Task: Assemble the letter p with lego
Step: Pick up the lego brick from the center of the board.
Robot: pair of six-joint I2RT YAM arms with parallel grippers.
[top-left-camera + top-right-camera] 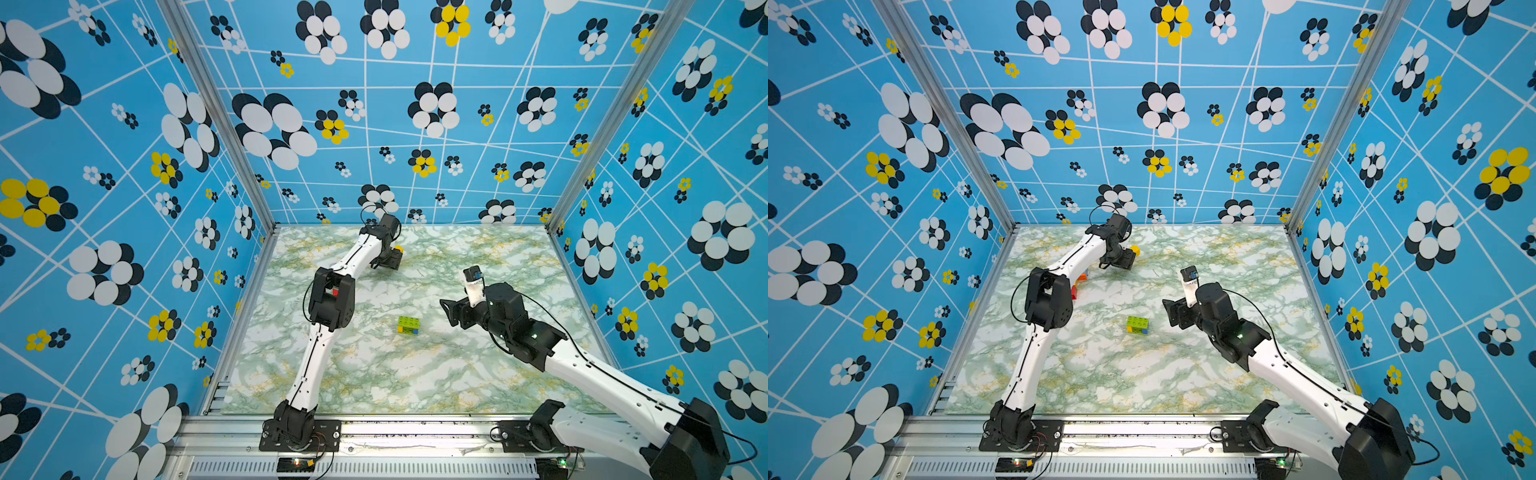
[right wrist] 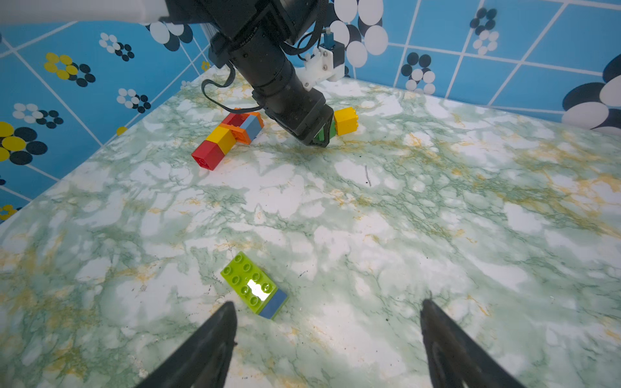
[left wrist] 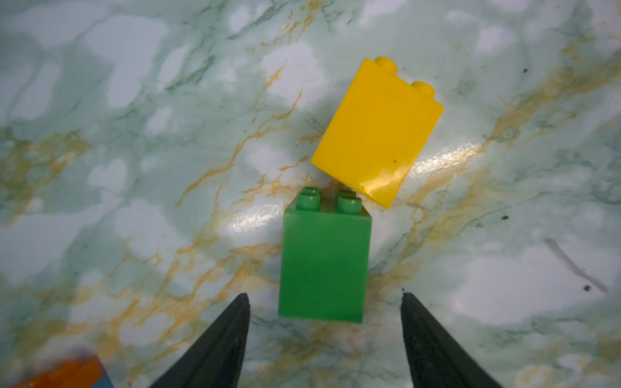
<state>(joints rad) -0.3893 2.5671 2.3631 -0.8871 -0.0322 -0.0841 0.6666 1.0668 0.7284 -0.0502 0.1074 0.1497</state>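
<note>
Left wrist view: the left hand is spread around the green brick; the right hand is spread, holding nothing.

Lab robot test cell, not a home. Aluminium frame posts hold printed blue flower-pattern wall panels on three sides; marble-look tabletop in lower centre; arm bases bolted to metal rail along bottom edge.

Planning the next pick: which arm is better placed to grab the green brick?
Left. The left gripper hangs open right at the green brick; the right gripper is far off, near the lime brick.
</note>
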